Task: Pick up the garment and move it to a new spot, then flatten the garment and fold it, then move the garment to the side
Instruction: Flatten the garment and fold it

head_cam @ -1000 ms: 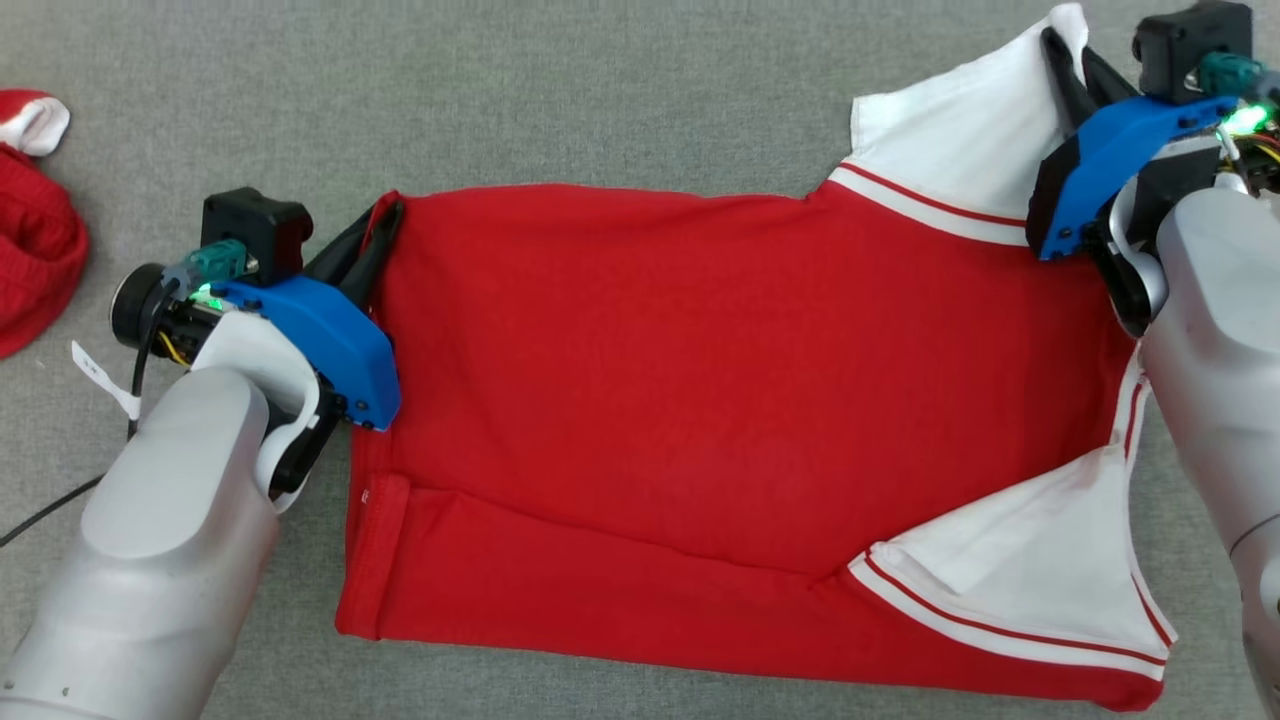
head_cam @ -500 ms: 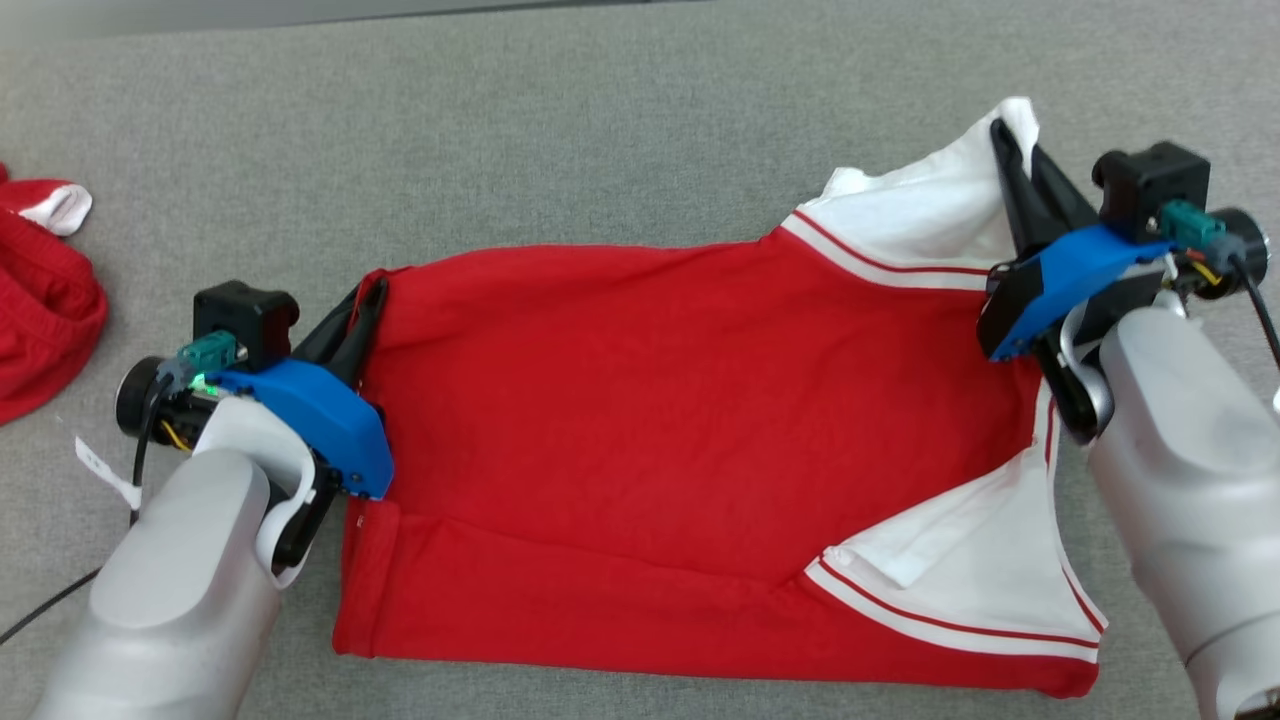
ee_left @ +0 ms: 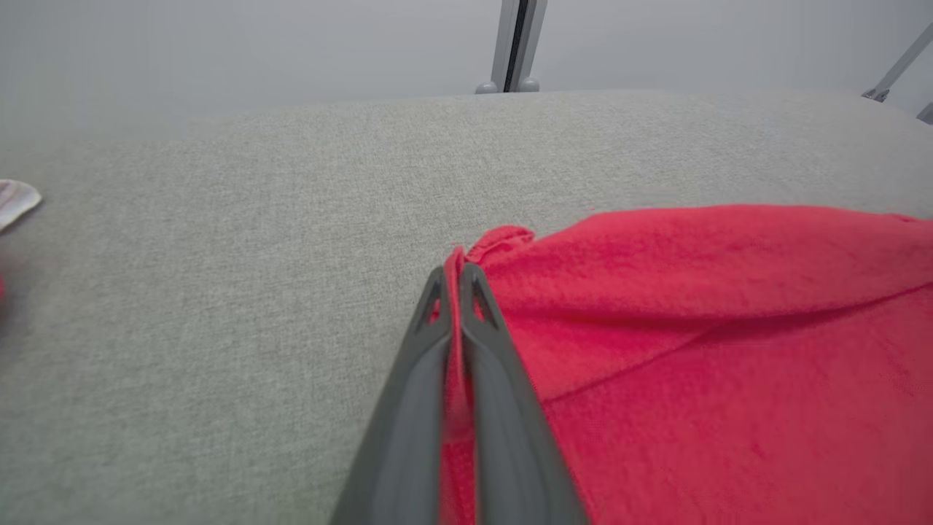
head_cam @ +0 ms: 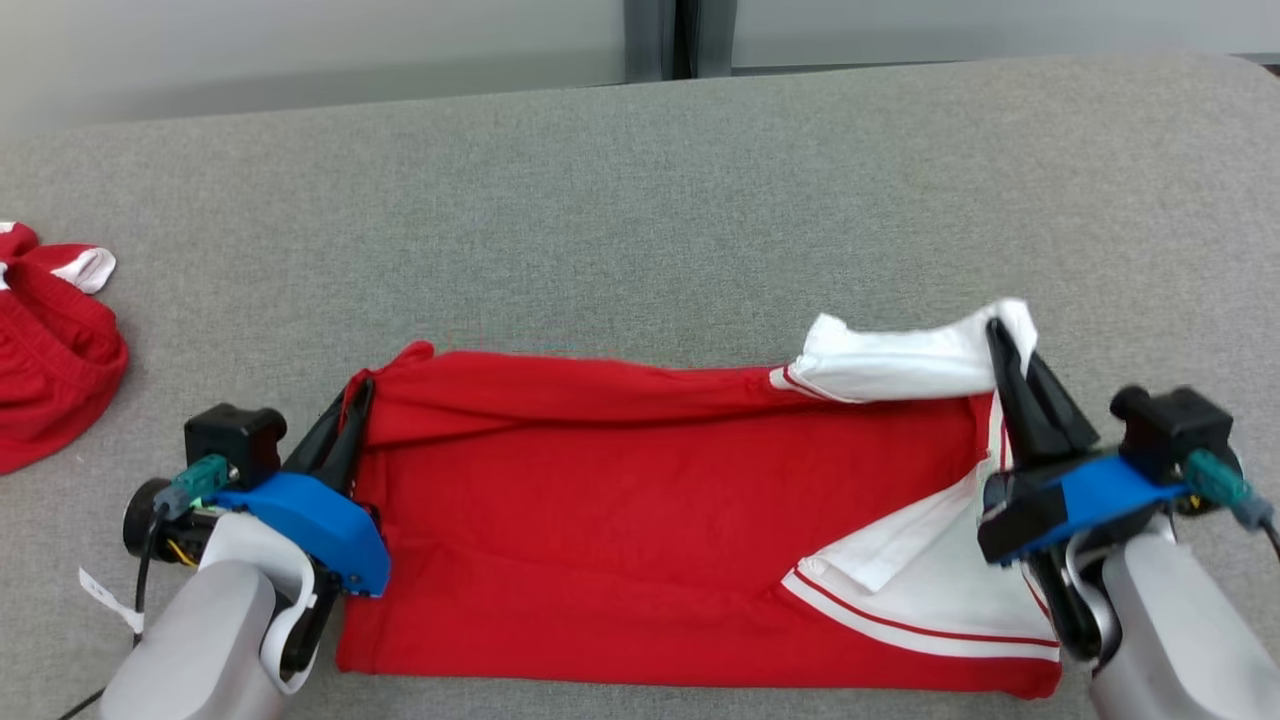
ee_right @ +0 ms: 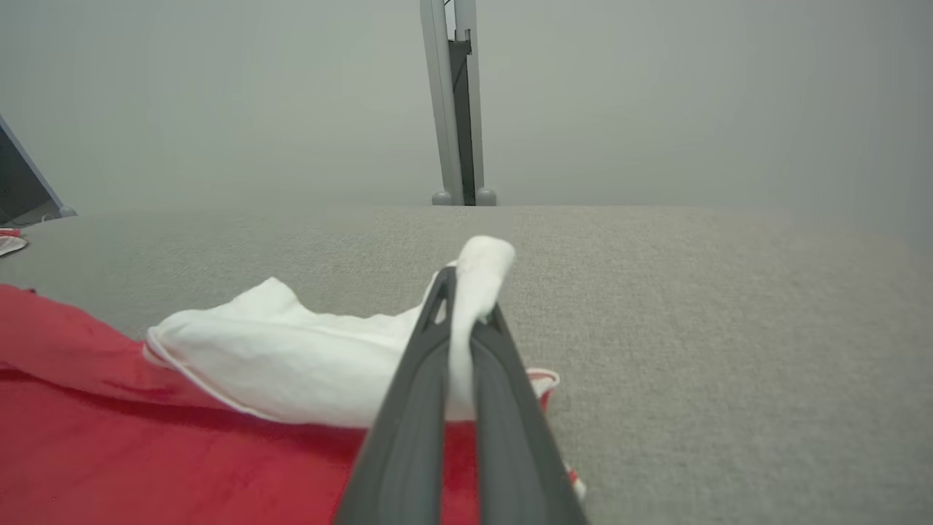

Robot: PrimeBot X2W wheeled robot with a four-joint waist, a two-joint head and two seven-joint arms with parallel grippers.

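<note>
1. The garment [head_cam: 650, 520], a red shirt with white sleeves edged in red stripes, lies along the near edge of the grey tabletop [head_cam: 640, 200], stretched between the two grippers.
2. Its far long edge is raised and rolled over. We cannot see the cloth or the tabletop under that roll.
3. The left gripper [head_cam: 358, 392] is clenched on the red corner at the garment's left end. In the left wrist view a strip of red cloth runs up between the two fingers.
4. The right gripper [head_cam: 1005, 345] is clamped on the far white sleeve [head_cam: 900, 365] at the garment's right end, holding it off the surface. A tuft of white pokes out past the fingertips.
5. The near sleeve [head_cam: 940, 590] lies flat near the garment's near right corner. The right arm's blue mount [head_cam: 1085, 495] covers part of its right side.
6. Both forearms are cut off by the bottom of the head view.
7. A red item [head_cam: 50, 350] with a white band sits at the tabletop's left edge, well apart from the garment. It is cut off there, and we cannot tell what it is.
8. A grey post [head_cam: 680, 35] stands beyond the far edge. The wall behind it is pale and blurred.
</note>
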